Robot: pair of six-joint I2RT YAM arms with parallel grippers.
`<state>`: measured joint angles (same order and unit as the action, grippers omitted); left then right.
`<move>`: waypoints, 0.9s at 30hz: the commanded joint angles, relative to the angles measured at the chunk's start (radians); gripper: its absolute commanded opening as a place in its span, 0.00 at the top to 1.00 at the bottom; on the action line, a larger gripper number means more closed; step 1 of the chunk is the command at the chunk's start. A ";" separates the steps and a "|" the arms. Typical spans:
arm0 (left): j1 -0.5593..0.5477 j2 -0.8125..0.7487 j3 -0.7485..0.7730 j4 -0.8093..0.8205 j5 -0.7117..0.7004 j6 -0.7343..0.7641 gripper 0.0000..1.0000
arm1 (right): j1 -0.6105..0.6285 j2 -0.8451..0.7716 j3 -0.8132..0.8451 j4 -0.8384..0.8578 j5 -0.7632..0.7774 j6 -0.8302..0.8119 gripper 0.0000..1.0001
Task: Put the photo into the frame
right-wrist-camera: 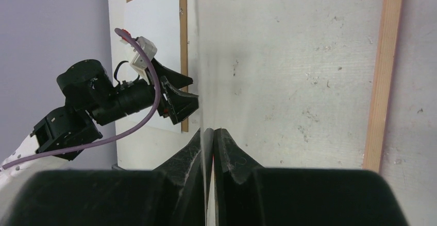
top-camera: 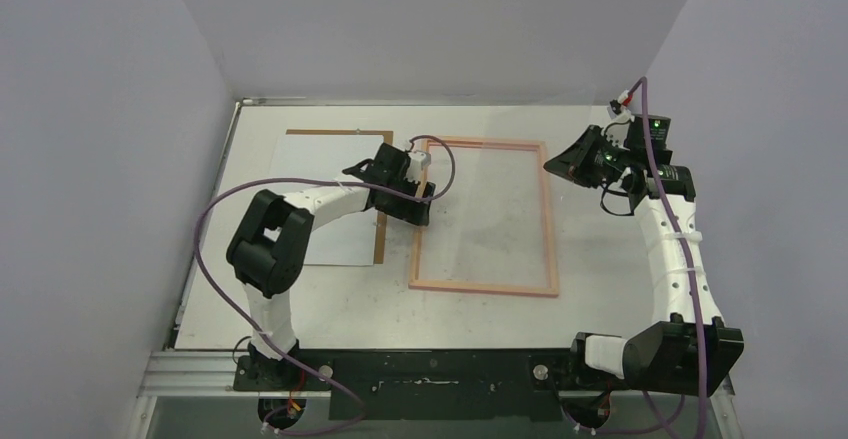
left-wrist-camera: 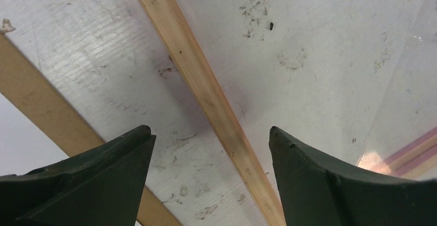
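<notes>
The frame (top-camera: 549, 219), a salmon wooden border, lies in the middle of the table. The photo (top-camera: 325, 194) lies white side up on the brown backing panel (top-camera: 380, 244), left of the frame. My left gripper (top-camera: 420, 207) is open and empty, just above the frame's left bar (left-wrist-camera: 206, 92), with one finger on each side of it. My right gripper (top-camera: 556, 166) is at the frame's far right corner. In the right wrist view it (right-wrist-camera: 207, 131) is shut on the thin edge of the clear pane (right-wrist-camera: 199, 40). The photo (right-wrist-camera: 154, 40) also shows there.
Grey walls close in on the left, back and right of the table. A strip of the backing panel (left-wrist-camera: 41, 107) runs beside the frame's left bar. The left arm's purple cable (top-camera: 445, 159) loops over the frame's far left corner. The arm bases sit on the near edge.
</notes>
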<state>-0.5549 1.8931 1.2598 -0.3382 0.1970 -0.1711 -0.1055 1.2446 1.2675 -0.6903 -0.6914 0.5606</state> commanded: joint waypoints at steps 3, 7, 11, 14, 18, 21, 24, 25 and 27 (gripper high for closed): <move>-0.023 0.050 0.049 0.062 0.042 0.040 0.38 | -0.007 -0.011 0.037 -0.036 0.041 -0.031 0.95; -0.025 0.084 0.054 0.028 0.036 0.064 0.53 | -0.008 -0.015 0.042 -0.023 0.040 -0.017 0.95; -0.023 0.067 0.012 0.051 0.006 0.096 0.61 | -0.006 -0.018 0.031 -0.001 0.016 0.004 0.95; -0.014 0.048 -0.016 0.054 -0.005 0.102 0.70 | 0.007 -0.027 0.012 0.022 0.010 0.025 0.95; 0.003 0.005 -0.070 0.053 0.005 0.105 0.73 | 0.068 -0.020 0.012 0.041 0.044 0.044 0.95; 0.011 -0.032 -0.113 0.054 0.008 0.111 0.75 | 0.112 -0.010 0.026 0.045 0.076 0.057 0.95; 0.015 -0.078 -0.162 0.078 0.003 0.115 0.76 | 0.158 -0.004 0.035 0.062 0.088 0.076 0.95; 0.020 -0.086 -0.165 0.071 0.009 0.104 0.76 | 0.165 -0.002 0.041 0.065 0.091 0.079 0.95; 0.024 -0.098 -0.156 0.042 0.033 0.081 0.67 | 0.173 -0.001 0.051 0.068 0.099 0.086 0.95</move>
<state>-0.5388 1.8439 1.1141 -0.2535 0.2100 -0.0921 0.0502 1.2469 1.2675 -0.6888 -0.6205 0.6075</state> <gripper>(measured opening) 0.267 0.061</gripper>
